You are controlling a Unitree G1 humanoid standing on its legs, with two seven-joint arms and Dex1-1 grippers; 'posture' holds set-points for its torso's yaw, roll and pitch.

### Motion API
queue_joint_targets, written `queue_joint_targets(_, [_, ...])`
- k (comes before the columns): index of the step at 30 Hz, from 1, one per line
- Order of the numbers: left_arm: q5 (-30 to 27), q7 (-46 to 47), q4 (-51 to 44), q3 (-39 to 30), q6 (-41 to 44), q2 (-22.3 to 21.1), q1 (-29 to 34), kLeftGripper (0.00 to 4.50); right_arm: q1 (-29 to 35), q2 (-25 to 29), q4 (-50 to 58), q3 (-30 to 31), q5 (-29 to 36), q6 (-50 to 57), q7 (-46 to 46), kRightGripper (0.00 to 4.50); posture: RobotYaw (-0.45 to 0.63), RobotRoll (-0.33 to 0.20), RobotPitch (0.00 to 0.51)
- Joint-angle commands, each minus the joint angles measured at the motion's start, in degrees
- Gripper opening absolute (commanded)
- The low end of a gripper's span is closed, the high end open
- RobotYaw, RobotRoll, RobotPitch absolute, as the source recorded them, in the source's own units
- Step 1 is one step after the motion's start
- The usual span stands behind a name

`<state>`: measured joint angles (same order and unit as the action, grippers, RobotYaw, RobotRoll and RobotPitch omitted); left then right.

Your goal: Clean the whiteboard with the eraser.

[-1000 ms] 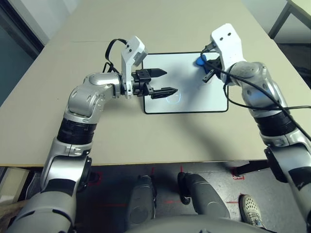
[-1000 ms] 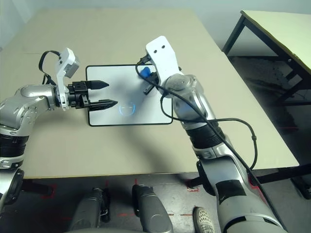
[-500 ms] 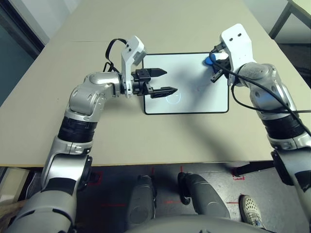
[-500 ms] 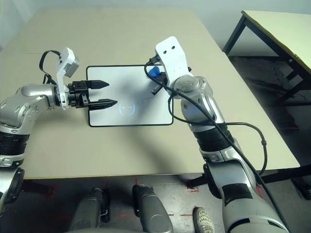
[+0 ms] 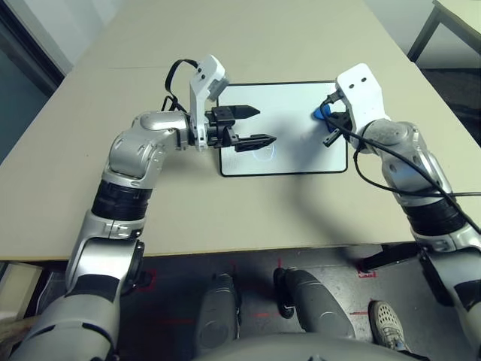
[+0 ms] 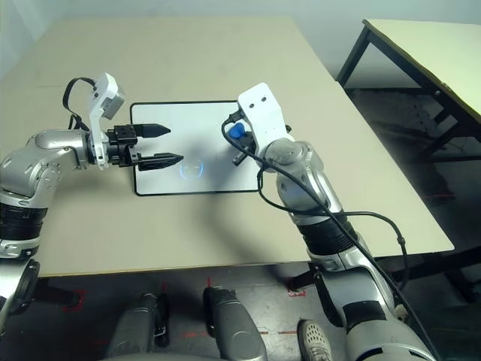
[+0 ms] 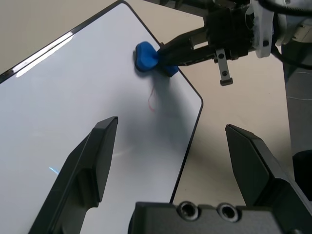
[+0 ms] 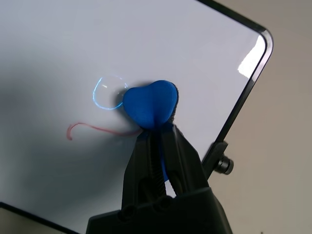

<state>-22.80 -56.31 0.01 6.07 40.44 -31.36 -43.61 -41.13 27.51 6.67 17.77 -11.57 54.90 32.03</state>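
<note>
Right wrist view: right gripper (image 8: 157, 141), fingers pinching the eraser (image 8: 148, 103), pad pressed to the whiteboard (image 8: 58, 44) near its right edge, beside a thin red mark (image 8: 90, 127) and a faint blue ring; held flat for wiping. Left gripper (image 5: 254, 126), fingers spread, empty, poised over the board's left edge, likely to steady it. Blue light reflection near the board's front edge. Versus a second ago: eraser shifted from the board's far-right area nearer the right edge; left gripper unmoved.

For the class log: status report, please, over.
Right gripper shut on eraser, pressed to whiteboard. Left gripper open above board's left part. Red squiggle remains.
</note>
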Motion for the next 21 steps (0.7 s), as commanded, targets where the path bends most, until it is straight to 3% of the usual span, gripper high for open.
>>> queue_joint_targets(1, [-0.1,-0.1,-0.9,0.7,0.6,-0.1,-0.5,4.50,2.5,-1.1,-4.4,3.2,0.9,2.4,1.1,0.01,-0.15,0.000,0.161])
queue_joint_targets(13, [0.1,-0.5,-0.1,0.5,-0.4,-0.3,0.1,4.50,-5.8,-3.7,-7.7,-3.5,1.0,-3.5,-3.1,0.01,-0.15,0.000,0.164])
queue_joint_targets(21, [0.3,-0.5,0.4,0.5,-1.0,-0.2,0.4,4.50,-4.4,-4.2,-7.7,-2.6,1.2,-3.5,-2.5,0.01,-0.14,0.000,0.164])
